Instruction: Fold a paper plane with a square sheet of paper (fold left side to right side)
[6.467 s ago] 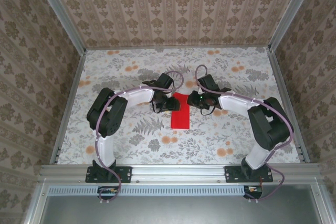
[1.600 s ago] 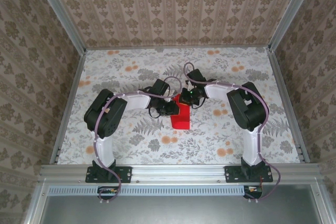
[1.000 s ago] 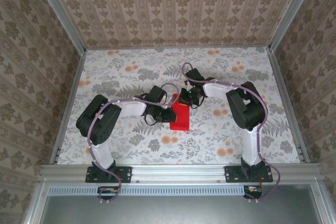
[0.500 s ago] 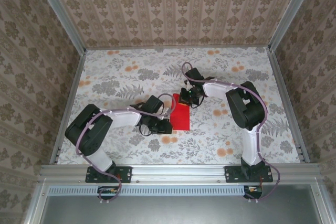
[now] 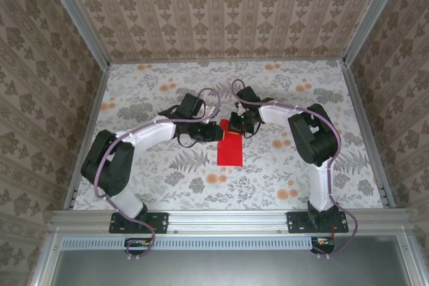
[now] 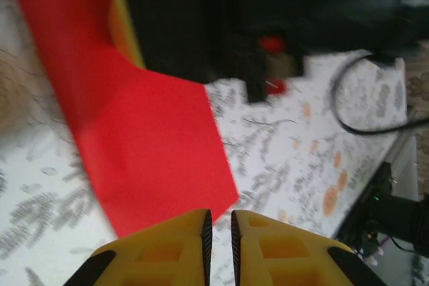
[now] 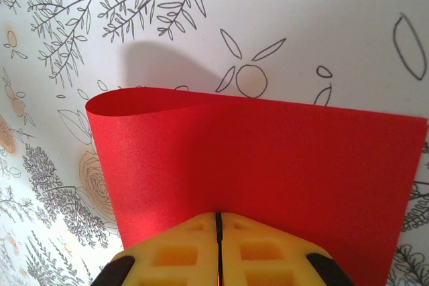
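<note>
- Two claws at work: right claw (image 7: 218, 216) clenched, resting on top of the red paper (image 7: 268, 159); left claw (image 6: 219, 212) nearly clenched, empty, just beside it.
- Paper lies at the middle of the tabletop (image 5: 167, 92), doubled over; fold rounded, not creased.
- Left to do, likely: press crease, nose and wing folds.

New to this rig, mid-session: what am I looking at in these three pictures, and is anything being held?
Two robot arms are bolted at the near edge of a table covered with a flowered print. The wide picture looks down from above and behind them. The other two come from wrist cameras, looking out past each arm's own yellow jaws. A folded red sheet of paper lies mid-table. The right gripper is shut, resting on top of it, and the fold beside it is a loose curve, not pressed flat. The left gripper sits at the sheet's edge, jaws almost together; whether it pinches the paper I cannot tell.
</note>
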Controlling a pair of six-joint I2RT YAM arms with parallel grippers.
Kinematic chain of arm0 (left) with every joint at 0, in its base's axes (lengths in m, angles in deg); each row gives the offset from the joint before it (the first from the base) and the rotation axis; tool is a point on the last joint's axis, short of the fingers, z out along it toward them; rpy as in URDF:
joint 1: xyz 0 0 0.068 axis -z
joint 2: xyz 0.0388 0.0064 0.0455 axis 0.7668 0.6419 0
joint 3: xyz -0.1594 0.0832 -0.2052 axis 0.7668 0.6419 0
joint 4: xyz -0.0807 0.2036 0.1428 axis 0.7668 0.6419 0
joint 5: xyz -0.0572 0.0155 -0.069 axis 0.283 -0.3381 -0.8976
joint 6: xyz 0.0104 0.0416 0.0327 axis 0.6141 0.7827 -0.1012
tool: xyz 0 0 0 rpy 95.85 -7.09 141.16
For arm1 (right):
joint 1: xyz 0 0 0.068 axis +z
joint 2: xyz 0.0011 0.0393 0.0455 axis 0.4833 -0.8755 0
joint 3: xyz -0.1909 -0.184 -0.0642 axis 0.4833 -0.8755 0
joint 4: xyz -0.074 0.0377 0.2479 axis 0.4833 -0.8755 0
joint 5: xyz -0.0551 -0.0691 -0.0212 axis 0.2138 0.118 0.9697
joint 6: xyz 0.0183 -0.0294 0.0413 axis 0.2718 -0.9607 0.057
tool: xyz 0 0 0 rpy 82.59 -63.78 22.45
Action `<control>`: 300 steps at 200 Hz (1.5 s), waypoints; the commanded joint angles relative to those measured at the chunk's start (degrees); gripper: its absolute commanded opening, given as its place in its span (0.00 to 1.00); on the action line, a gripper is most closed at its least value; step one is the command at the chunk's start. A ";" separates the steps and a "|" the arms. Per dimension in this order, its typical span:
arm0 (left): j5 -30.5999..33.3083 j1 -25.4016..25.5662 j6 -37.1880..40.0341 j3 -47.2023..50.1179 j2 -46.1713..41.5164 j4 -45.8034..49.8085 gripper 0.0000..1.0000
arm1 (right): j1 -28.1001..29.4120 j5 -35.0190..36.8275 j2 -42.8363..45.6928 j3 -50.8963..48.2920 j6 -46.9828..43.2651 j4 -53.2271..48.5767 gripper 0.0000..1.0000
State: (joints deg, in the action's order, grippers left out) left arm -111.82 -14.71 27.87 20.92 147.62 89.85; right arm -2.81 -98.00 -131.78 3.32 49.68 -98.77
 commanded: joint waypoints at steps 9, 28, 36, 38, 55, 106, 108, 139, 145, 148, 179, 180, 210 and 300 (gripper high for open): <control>-3.49 -0.65 2.47 -2.92 7.34 -1.51 0.18 | -0.48 3.04 -3.23 -0.54 -1.37 -2.74 0.08; -5.09 -0.14 2.46 -4.83 10.75 -2.96 0.18 | -0.42 2.78 -3.18 -0.47 -1.35 -2.62 0.08; -5.29 0.21 2.67 -5.40 11.85 -3.08 0.18 | -0.42 2.64 -3.17 -0.47 -1.37 -2.54 0.08; -5.26 0.30 2.72 -5.52 12.04 -2.99 0.18 | -0.42 2.65 -3.15 -0.47 -1.37 -2.53 0.08; -4.29 0.93 3.06 -6.07 13.83 -2.56 0.18 | -0.42 2.51 -3.10 -0.53 -1.37 -2.45 0.08; 0.37 1.78 2.28 -5.45 16.65 -1.12 0.18 | -0.40 2.07 -2.35 -0.33 -1.88 -1.68 0.09; 0.39 1.81 2.22 -5.38 16.67 -1.12 0.18 | -0.42 1.96 -2.17 -0.30 -1.94 -1.59 0.09; 1.30 2.00 1.28 -4.25 17.02 -1.25 0.18 | -0.64 1.32 0.66 0.02 -2.33 0.20 0.12; 1.40 2.00 1.03 -3.94 16.96 -1.44 0.18 | -0.76 1.37 1.92 -0.17 -2.32 0.72 0.14; 1.56 1.99 0.92 -3.74 16.92 -1.51 0.18 | -0.84 1.47 2.52 -0.34 -2.40 1.02 0.14; 2.44 2.24 -0.41 -2.54 16.24 -2.22 0.18 | -1.05 4.55 11.10 -4.13 -2.57 0.35 0.22; 2.46 2.25 -0.42 -2.51 16.24 -2.19 0.18 | -1.04 4.63 11.36 -4.36 -2.50 0.31 0.22; 2.93 2.44 -0.93 -2.35 15.78 -2.44 0.17 | 0.17 3.90 19.38 -13.54 -0.36 0.20 0.16; 3.70 2.87 -0.90 -2.93 15.55 -1.65 0.17 | 6.78 0.48 16.46 -21.52 4.44 2.37 0.09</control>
State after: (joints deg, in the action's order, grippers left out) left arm -111.71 -12.57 27.34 16.99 162.96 86.33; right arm 3.55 -98.02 -113.26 -19.63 53.16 -95.25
